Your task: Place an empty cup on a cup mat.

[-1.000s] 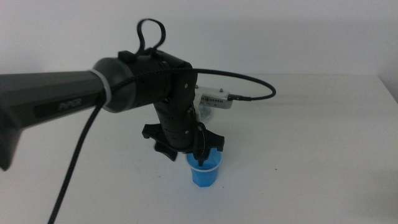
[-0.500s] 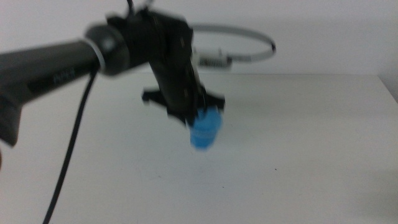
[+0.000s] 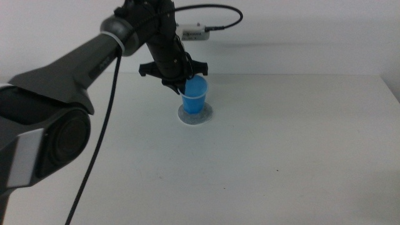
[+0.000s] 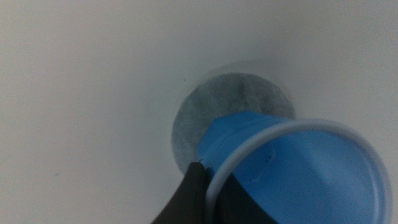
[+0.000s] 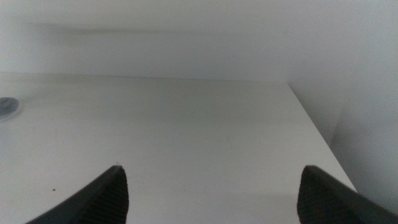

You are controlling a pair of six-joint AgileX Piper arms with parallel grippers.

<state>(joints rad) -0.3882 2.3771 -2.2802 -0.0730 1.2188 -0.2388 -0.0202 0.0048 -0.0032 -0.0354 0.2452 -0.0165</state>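
Observation:
The blue cup (image 3: 195, 94) is upright, slightly tilted, with its base on or just above the speckled grey cup mat (image 3: 195, 117) at the far middle of the table. I cannot tell whether they touch. My left gripper (image 3: 185, 86) reaches in from the left and is shut on the cup's near-left rim. In the left wrist view the cup (image 4: 298, 174) is empty and covers part of the mat (image 4: 217, 106); my left gripper (image 4: 211, 186) pinches the pale rim. My right gripper (image 5: 212, 177) is open and empty over bare table, out of the middle view.
The left arm's black cable (image 3: 103, 144) hangs down over the left part of the table. Its white wrist camera box (image 3: 192, 30) sits above the cup. The table's right edge (image 3: 390, 87) and the back wall bound the space.
My left gripper lifted the cup from the near middle of the table and carried it away to the far side, over the cup mat, which was hidden before.

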